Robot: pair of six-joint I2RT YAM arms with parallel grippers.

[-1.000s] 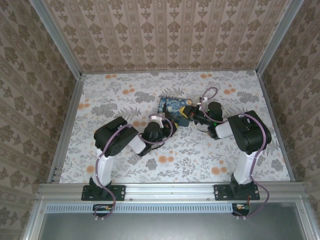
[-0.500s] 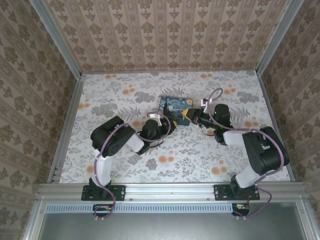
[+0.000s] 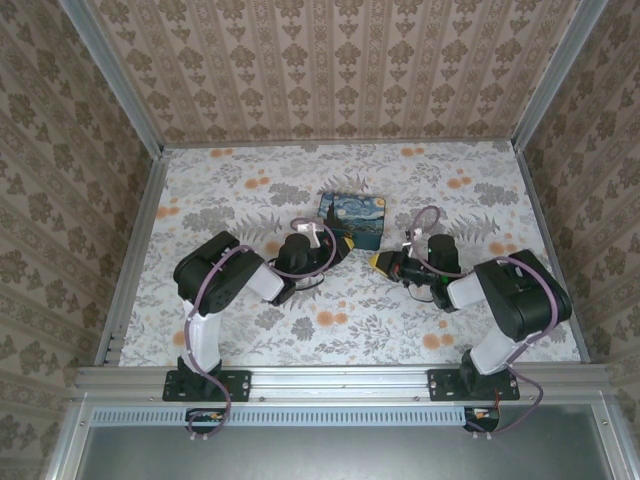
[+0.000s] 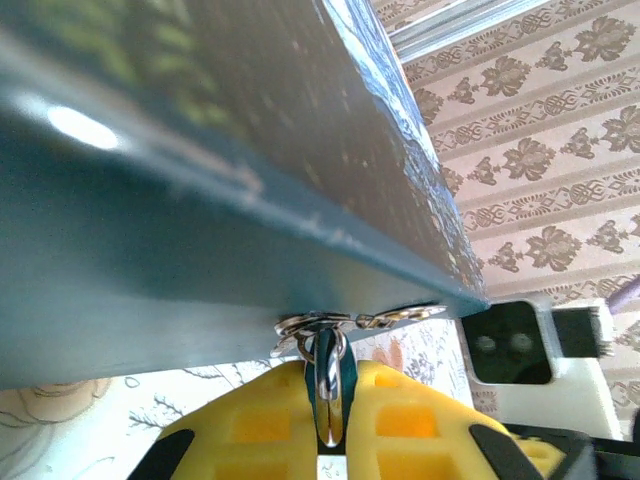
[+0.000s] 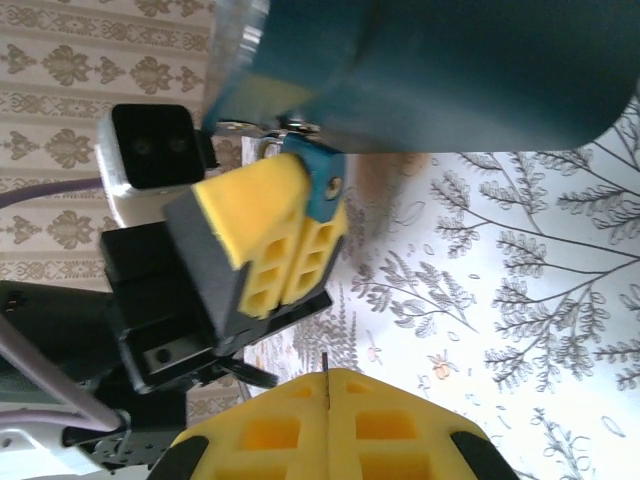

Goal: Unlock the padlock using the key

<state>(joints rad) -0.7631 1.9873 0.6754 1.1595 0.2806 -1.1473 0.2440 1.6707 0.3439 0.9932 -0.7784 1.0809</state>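
Right claw could wrench the key (image 4: 330,405) askew, I judge, because the small blue padlock (image 4: 345,322) sits at the blue tin's (image 4: 200,200) lower edge and may swing aside under a turn. Left claw's jaws are pinched tight on the lock's blue body. Right claw (image 5: 326,380), closed on the key, hangs nearby over the tabletop (image 5: 520,300).

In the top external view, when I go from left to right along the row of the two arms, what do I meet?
left arm's elbow → left pincer → right pincer → right arm's elbow
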